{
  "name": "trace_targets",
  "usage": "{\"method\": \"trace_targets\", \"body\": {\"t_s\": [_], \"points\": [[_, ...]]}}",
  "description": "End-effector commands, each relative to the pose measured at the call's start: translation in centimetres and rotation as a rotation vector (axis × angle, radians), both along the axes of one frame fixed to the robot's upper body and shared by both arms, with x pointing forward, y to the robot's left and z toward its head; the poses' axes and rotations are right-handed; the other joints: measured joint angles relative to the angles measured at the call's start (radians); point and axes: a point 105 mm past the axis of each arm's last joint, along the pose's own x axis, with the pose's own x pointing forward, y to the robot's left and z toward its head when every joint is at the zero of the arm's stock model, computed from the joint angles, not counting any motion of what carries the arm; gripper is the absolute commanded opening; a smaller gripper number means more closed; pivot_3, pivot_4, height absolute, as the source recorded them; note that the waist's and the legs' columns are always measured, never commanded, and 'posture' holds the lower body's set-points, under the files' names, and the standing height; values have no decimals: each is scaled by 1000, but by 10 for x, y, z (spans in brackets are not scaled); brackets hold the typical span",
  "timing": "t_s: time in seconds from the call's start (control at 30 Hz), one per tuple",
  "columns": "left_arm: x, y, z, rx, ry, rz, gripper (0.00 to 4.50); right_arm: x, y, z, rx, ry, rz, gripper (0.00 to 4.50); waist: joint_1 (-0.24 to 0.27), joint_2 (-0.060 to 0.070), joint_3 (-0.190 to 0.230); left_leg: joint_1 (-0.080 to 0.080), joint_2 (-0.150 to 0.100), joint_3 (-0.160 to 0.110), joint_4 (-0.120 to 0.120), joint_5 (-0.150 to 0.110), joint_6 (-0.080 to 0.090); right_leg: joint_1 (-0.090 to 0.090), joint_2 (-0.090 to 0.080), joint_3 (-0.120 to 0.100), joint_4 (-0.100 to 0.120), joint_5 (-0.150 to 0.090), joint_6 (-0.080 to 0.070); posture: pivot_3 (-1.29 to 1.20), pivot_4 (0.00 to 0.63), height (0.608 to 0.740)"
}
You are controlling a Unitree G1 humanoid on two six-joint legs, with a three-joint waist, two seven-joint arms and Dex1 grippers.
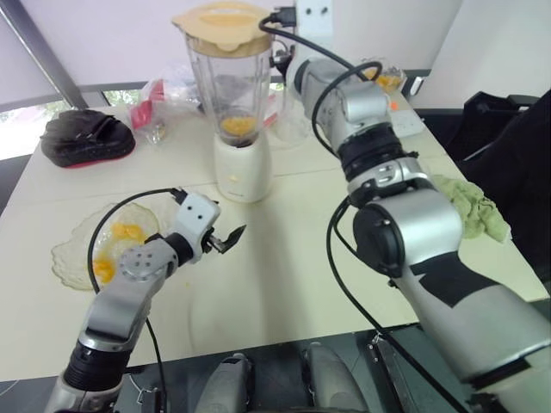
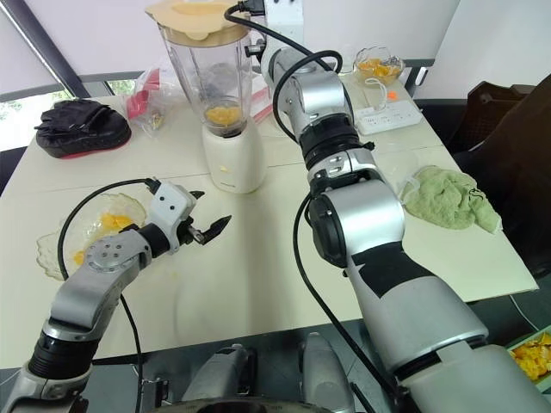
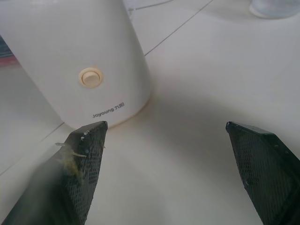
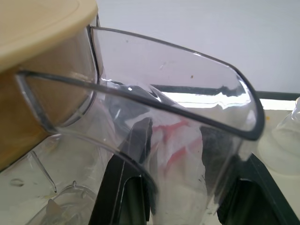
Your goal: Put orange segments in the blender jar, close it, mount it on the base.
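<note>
- The blender jar (image 1: 231,86) stands upright on its white base (image 1: 243,168) at the far middle of the table (image 1: 284,284). Its beige lid (image 1: 222,24) is on, and orange segments (image 1: 238,126) lie at the bottom.
- The right end effector (image 4: 183,159) is at the jar's clear handle (image 4: 187,93), on the jar's right. Whether it grips the handle cannot be told.
- The left end effector (image 3: 164,129) is released, jaws wide apart and empty. It hovers over the table near the base, facing the round switch (image 3: 90,78).
- A glass dish (image 1: 73,258) with leftover orange pieces sits at the near left.
- Judged from this, filling and closing are done and mounting is the step in hand.
- The next move likely calls for checking that the jar sits fully on the base. The right arm should then draw away from the handle without tipping the jar.
</note>
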Motion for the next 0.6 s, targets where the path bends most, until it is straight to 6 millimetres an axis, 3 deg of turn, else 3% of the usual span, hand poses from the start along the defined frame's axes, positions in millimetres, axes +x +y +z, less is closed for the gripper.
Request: {"method": "trace_targets", "body": {"t_s": [0.03,0.6], "points": [[1,-1,8,14,-37,-8,4192,-4,-3,14,-13,-47,-11,1069,0,0,0,0,0,0,0,0,0,0,0,0,0,0,0,0,150,740],[5,-3,9,23,-36,-31,4192,-5,-13,-8,-17,6,-40,1069,2,0,0,0,0,0,0,0,0,0,0,0,0,0,0,0,150,740]]}}
